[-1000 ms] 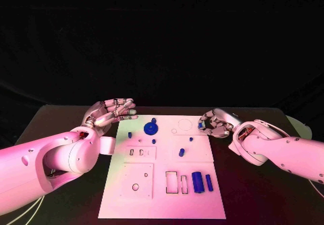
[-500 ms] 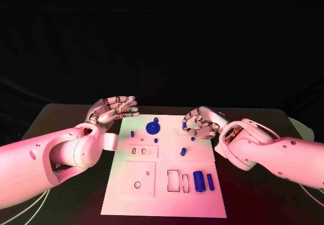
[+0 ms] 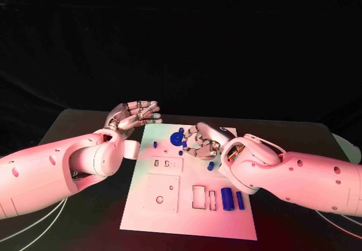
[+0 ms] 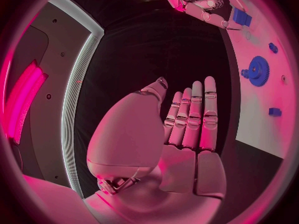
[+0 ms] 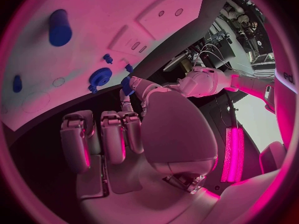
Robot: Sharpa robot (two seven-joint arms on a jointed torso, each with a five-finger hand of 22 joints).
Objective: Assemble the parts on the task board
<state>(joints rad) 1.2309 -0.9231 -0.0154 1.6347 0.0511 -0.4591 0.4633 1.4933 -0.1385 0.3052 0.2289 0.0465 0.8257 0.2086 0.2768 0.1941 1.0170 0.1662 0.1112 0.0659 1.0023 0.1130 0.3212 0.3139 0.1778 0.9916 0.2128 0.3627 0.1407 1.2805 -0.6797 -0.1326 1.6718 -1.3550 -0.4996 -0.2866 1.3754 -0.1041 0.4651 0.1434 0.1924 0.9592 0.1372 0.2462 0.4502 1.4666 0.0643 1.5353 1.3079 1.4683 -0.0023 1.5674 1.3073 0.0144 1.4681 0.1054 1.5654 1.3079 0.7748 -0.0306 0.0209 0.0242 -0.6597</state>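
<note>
The task board point(image 3: 170, 209) is showing a smooth, matt white face, like painted sheet or hard plastic. The parts, among them a gear point(image 3: 177, 138) and a cylinder point(image 3: 227, 198), are looking like smooth blue plastic with a dull sheen. The counter point(image 3: 75, 225) is lying matt black. The left robot hand point(image 3: 134, 116) and the right robot hand point(image 3: 202, 141) are gleaming as polished metal, while the arm shells point(image 3: 302, 178) are reflecting light like glossy plastic.

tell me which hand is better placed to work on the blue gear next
Right. The right hand hangs over the task board beside the blue gear; a small blue part sits at its fingers. The left hand is off the board's edge, holding nothing.
</note>
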